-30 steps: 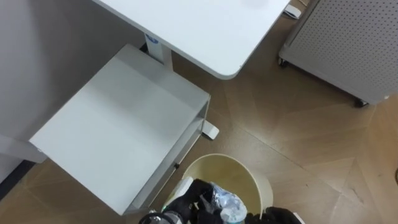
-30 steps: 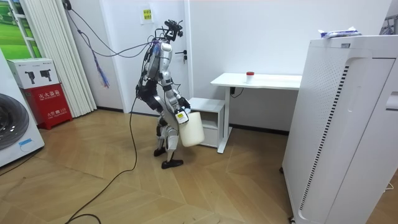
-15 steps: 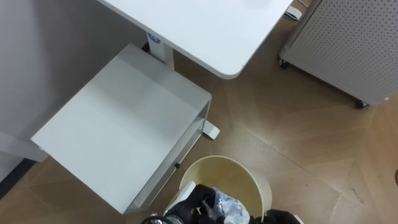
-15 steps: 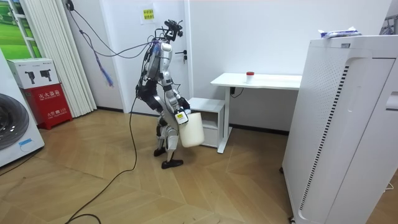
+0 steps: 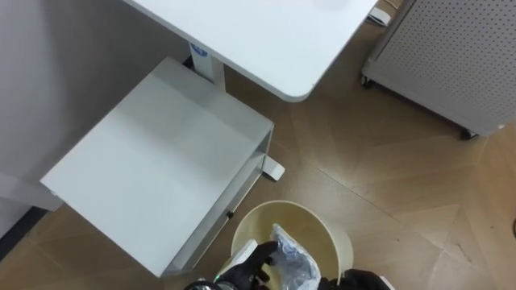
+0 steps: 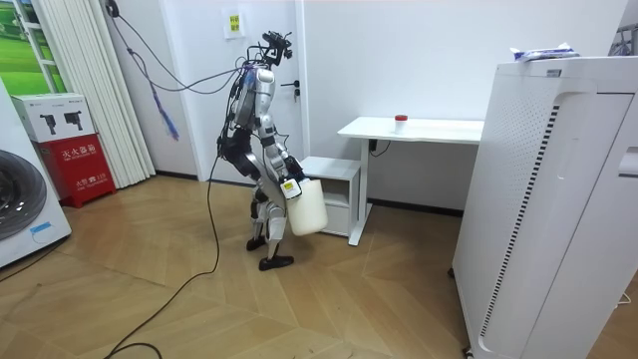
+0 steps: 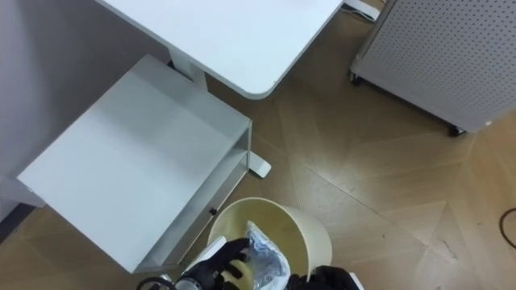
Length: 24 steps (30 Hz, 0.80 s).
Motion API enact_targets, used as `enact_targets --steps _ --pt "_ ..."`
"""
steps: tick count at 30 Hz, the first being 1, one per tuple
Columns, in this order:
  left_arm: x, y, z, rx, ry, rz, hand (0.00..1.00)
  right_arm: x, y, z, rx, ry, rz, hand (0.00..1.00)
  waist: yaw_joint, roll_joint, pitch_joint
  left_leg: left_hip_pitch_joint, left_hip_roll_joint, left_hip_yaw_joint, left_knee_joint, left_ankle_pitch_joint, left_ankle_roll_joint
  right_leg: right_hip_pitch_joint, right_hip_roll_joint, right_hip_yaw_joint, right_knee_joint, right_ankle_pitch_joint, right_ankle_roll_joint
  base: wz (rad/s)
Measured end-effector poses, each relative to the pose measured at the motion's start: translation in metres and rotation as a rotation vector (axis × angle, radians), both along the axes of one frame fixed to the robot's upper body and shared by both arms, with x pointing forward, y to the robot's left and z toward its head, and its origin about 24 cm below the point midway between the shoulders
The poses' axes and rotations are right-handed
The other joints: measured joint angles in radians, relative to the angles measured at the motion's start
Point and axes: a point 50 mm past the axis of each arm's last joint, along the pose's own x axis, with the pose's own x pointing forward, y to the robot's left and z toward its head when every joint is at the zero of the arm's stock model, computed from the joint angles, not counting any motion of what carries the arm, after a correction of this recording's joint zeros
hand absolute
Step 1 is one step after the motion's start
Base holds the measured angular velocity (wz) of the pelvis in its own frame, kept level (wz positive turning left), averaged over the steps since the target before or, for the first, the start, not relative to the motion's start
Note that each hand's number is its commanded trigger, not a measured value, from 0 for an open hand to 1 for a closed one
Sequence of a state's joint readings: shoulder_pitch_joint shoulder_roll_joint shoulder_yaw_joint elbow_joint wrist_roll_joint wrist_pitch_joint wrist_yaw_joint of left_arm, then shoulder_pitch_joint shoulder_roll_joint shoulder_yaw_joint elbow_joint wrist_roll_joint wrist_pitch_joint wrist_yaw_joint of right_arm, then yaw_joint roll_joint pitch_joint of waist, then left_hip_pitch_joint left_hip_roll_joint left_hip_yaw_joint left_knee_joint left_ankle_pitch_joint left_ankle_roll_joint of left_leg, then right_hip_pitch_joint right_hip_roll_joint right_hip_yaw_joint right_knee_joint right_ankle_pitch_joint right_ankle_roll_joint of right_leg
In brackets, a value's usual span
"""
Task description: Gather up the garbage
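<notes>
I stand by a low white cabinet and hold a cream bin (image 5: 324, 227) in front of me; the room view has it at my waist (image 6: 306, 207). Crumpled clear plastic garbage (image 5: 292, 256) is at the bin's mouth. My left hand (image 5: 251, 266) reaches over the bin's near left rim, its fingers loosened and spread beside the plastic, touching its left side. In the right eye view the same hand (image 7: 226, 262) sits left of the plastic (image 7: 264, 256). My right hand (image 5: 363, 279) shows as a dark shape at the bin's near right rim.
The low white cabinet (image 5: 161, 161) stands close on my left, with a white desk (image 5: 258, 32) beyond it. A perforated white unit on wheels (image 5: 451, 56) is at the far right. Wood floor lies between. A tall white appliance (image 6: 548, 199) fills the room view's right.
My left hand was curled round the plastic over the bin; its fingers have now spread and the plastic is just coming loose at the bin's mouth. The bin and my stance are unchanged.
</notes>
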State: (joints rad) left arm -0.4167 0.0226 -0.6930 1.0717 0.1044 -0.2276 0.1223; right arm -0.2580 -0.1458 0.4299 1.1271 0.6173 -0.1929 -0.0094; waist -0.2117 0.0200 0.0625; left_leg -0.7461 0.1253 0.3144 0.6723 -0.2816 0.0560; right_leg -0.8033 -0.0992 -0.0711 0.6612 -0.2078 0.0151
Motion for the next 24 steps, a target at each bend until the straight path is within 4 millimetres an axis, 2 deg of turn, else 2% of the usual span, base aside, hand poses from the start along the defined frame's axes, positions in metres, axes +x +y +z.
enact_targets --steps 10,16,24 --pt "-0.005 -0.001 -0.002 -0.003 0.004 -0.012 0.0 0.0 0.001 0.0 0.01 -0.003 0.011 1.0 0.006 0.001 -0.0007 0.006 0.001 0.003 0.002 0.0 0.0 0.003 0.0 0.001 0.002 0.0 0.0 0.0" --pt "-0.007 -0.002 -0.002 -0.009 0.004 -0.016 0.0 -0.001 0.001 -0.001 0.009 0.001 0.012 1.0 0.024 0.002 -0.001 0.016 0.002 0.004 0.004 0.0 0.0 0.012 0.0 0.0 0.003 0.001 -0.002 0.0" --pt "-0.011 0.006 -0.006 0.043 -0.005 -0.045 0.0 -0.011 -0.003 -0.006 0.01 0.039 0.032 1.0 0.031 0.004 -0.0021 0.083 0.004 0.004 0.004 -0.003 0.0 0.081 -0.003 -0.009 -0.002 -0.001 -0.004 0.0"
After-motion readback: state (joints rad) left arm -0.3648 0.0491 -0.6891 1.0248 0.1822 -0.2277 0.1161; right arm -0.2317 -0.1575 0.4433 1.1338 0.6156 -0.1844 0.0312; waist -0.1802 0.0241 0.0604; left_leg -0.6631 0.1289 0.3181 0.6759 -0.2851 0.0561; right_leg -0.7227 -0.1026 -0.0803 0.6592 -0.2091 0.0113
